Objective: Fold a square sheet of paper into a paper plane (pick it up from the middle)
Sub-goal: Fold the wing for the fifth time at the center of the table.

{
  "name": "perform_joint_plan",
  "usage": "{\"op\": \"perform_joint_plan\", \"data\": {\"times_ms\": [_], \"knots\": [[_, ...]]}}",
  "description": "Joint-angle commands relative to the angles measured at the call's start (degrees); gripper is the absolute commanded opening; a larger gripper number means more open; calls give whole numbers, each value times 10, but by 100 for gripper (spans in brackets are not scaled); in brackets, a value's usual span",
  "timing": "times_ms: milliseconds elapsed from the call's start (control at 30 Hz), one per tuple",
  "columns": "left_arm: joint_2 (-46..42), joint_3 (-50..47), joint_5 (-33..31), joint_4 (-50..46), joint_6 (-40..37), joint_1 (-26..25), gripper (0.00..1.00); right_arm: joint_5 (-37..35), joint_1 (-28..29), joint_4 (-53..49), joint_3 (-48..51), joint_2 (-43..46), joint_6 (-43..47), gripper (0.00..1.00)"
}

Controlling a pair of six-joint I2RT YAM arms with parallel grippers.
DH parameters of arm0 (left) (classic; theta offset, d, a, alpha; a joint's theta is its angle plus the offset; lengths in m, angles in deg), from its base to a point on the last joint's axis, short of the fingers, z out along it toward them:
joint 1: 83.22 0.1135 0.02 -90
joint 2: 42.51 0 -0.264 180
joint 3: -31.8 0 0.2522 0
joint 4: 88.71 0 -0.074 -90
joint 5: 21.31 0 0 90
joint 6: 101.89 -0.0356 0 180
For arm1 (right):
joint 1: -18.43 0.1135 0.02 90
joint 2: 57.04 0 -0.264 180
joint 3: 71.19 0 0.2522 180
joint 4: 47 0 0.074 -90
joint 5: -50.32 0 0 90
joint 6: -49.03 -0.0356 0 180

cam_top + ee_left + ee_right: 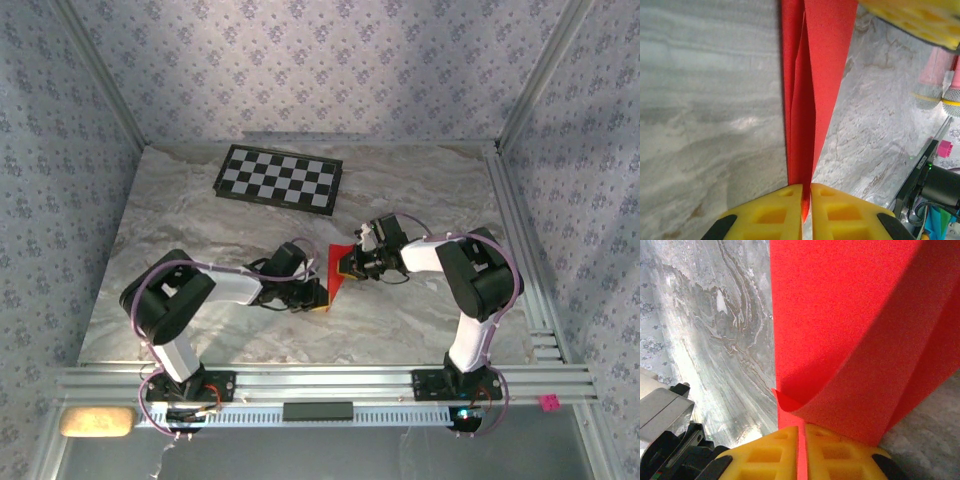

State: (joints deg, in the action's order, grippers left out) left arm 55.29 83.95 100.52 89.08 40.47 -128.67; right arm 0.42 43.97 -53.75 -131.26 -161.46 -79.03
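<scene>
Between the two arms, on the near middle of the marble table [200,230], the square sheet of paper [335,270] is lying mostly flat, pinched at both ends. The left gripper [806,194] is pinching the narrow pointed end, its pads nearly pressed together with only the red tip between them. The right gripper [801,434] is clamping the wider end the same way, pads tight on one edge. Main risk as I'm reading it: the left bite is sitting on very little paper, so any pull along the sheet or slight easing of those pads is likely slipping the tip out and letting the fold spring open. Second: both arms are gripping one thin sheet, so moving apart or twisting out of sync is risking a tear at a pinch or an off-line crease. Third: the free flap by the right pads is bowing out in a curl, so pressing it now is probably setting a crooked crease. The paper is looking bright red, plain and thin. From the left wrist it's showing as a long slim wedge with layers lapped along a centre fold; from the right wrist, as a broad panel curving away. I'm not able to tell whether its whole underside is touching the table. The checkerboard [280,178] is sitting well apart at the far side.
</scene>
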Motion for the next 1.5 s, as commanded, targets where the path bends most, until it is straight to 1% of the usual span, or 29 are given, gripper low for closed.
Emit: {"op": "perform_joint_plan", "data": {"times_ms": [0,167,267,333,400,433,533,633,733,867,933,967,1100,1200,1333,1400,1467], "knots": [[-6,-19,-2,-55,-4,-6,11,-41,3,-32,-2,-26,13,13],[-3,-20,-1,-52,-3,-7,3,-41,3,-33,-2,-26,14,13],[-4,-25,0,-46,1,-8,1,-42,3,-34,-2,-27,14,13],[-5,-27,1,-45,3,-8,2,-43,3,-32,-2,-28,15,13],[-9,-31,-3,-45,5,-9,13,-42,4,-34,-3,-29,14,13],[-11,-32,-4,-45,6,-10,14,-43,4,-34,-3,-29,14,13],[-15,-37,-8,-46,8,-10,13,-42,4,-34,-3,-29,15,13],[-16,-38,-7,-44,10,-10,6,-42,3,-34,-4,-29,15,13],[-17,-37,-5,-43,10,-12,3,-43,4,-33,-4,-29,15,13],[-26,-36,-3,-44,11,-13,5,-43,4,-33,-4,-30,14,13],[-39,-39,-6,-44,12,-14,12,-43,4,-33,-5,-30,14,13],[-47,-39,-7,-44,12,-14,13,-43,3,-34,-5,-31,14,13],[-91,-33,-22,-58,5,-13,14,-42,3,-34,-5,-29,15,13],[-107,-8,-25,-77,-8,-13,15,-44,3,-34,-5,-29,14,13],[-88,41,-18,-79,-20,-12,12,-43,3,-32,-5,-30,12,13],[-69,68,-5,-98,-28,-10,11,-42,4,-32,-6,-32,11,13],[-55,74,-8,-76,-16,-13,12,-43,4,-31,-5,-31,10,13]]}}
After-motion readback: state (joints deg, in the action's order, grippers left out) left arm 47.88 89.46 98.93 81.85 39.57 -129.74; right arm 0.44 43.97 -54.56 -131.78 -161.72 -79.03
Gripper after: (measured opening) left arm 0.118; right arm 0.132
